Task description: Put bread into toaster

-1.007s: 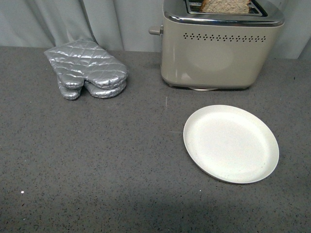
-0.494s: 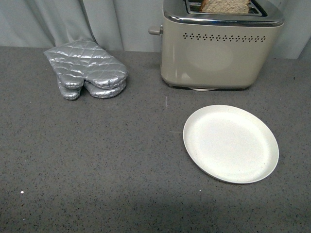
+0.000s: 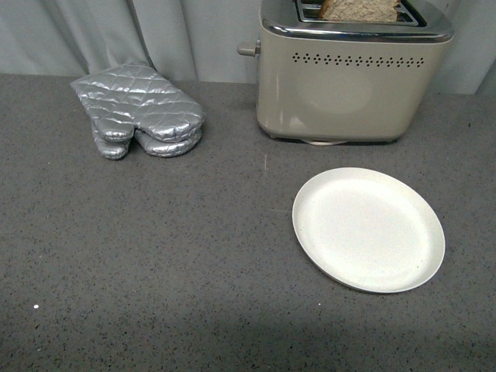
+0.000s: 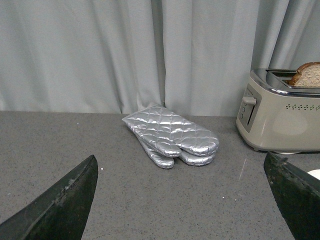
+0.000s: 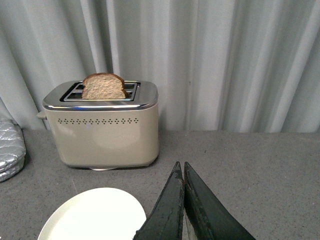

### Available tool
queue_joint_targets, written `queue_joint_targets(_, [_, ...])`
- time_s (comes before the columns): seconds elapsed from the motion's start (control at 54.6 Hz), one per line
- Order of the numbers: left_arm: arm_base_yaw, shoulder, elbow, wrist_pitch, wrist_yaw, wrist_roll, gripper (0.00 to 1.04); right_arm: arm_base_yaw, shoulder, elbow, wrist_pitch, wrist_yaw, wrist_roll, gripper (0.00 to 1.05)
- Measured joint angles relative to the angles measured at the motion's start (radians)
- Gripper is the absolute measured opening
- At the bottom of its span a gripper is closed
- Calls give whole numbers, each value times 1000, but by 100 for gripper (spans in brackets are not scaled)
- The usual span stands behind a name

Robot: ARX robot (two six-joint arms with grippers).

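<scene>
The beige toaster (image 3: pixel 353 77) with a chrome top stands at the back right of the counter. The bread (image 3: pixel 359 9) stands upright in one of its slots, its rounded top sticking out. Both also show in the right wrist view, toaster (image 5: pixel 105 132) and bread (image 5: pixel 103 86), and in the left wrist view, toaster (image 4: pixel 282 120) and bread (image 4: pixel 306 75). My left gripper (image 4: pixel 182 197) is open and empty, low over the counter, well short of the toaster. My right gripper (image 5: pixel 181 172) is shut and empty, away from the toaster. Neither arm shows in the front view.
A round white plate (image 3: pixel 368 229) lies empty in front of the toaster; its edge shows in the right wrist view (image 5: pixel 95 215). A silver quilted oven mitt (image 3: pixel 139 108) lies at the back left, also in the left wrist view (image 4: pixel 172 135). Grey curtains hang behind the grey counter.
</scene>
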Motion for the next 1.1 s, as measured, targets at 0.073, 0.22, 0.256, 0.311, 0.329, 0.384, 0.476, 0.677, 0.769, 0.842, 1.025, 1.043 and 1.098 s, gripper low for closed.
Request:
queue_joint_targets(0.073, [0,0,0,0,0,0,98,0,-22,0,-20,0,0,0])
queue_joint_targets(0.22, [0,0,0,0,0,0,98,0,-69,0,-69,0,0,0])
queue_joint_targets(0.256, [0,0,0,0,0,0,98,0,-80,0,-80,0,0,0])
queue_joint_targets(0.311, [0,0,0,0,0,0,98,0,-94,0,-94,0,0,0])
queue_joint_targets(0.329, [0,0,0,0,0,0,98,0,-111,0,-112,0,0,0])
queue_joint_targets(0.384, [0,0,0,0,0,0,98,0,-206,1,-243,-1,-1,0])
queue_joint_targets(0.476, [0,0,0,0,0,0,98,0,-264,1,-267,-1,0,0])
queue_joint_targets(0.677, [0,0,0,-1,0,0,98,0,-264,1,-270,-1,-1,11])
queue_joint_targets(0.769, [0,0,0,-1,0,0,98,0,-265,1,-270,-1,-1,27])
queue_joint_targets(0.842, [0,0,0,-1,0,0,98,0,-265,1,-270,-1,-1,43])
queue_joint_targets(1.025, [0,0,0,-1,0,0,98,0,-265,1,-270,-1,-1,86])
queue_joint_targets(1.043, [0,0,0,-1,0,0,98,0,-265,1,-270,-1,-1,89])
queue_joint_targets(1.098, [0,0,0,-1,0,0,98,0,-265,1,-270,-1,0,97])
